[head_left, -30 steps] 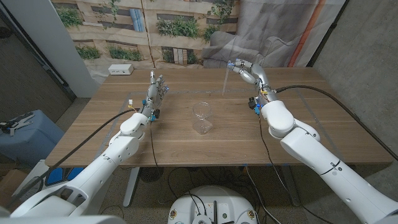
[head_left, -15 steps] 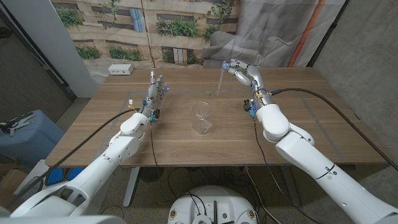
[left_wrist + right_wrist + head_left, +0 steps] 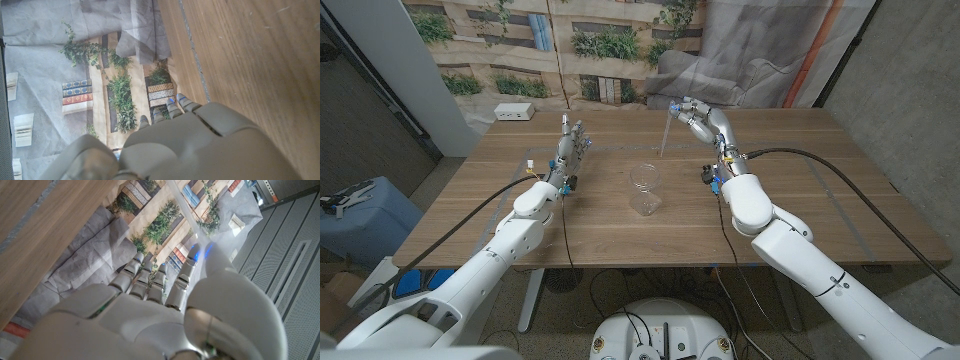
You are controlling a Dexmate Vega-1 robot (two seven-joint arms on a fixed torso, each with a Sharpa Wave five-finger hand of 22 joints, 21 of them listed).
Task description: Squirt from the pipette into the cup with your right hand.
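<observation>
The job is only partly done. The right hand [image 3: 695, 113] holds the pipette [image 3: 665, 137] up above the far side of the table [image 3: 800, 200], so the picking up is finished. The thin tube hangs down from the hand with its tip pointing at the wood. The cup [image 3: 644, 188] is a clear glass that stands upright near the middle of the table, closer to the robot than the pipette. The tip is near the cup but not over it, so the hand has to bring the tip above the cup's mouth and then squeeze. The cup looks empty, though the glass is clear and small, so it is hard to be sure. No squirt seems to have gone in yet.

The right hand's fingers [image 3: 150, 282] are curled in close together, and the thumb presses against them where the top of the pipette sits. It is a pinch on the pipette, not an open hand.

The left hand [image 3: 572, 143] is held above the table on the other side of the cup, well apart from it. Its fingers [image 3: 172, 107] are held straight and close together. It holds nothing.
</observation>
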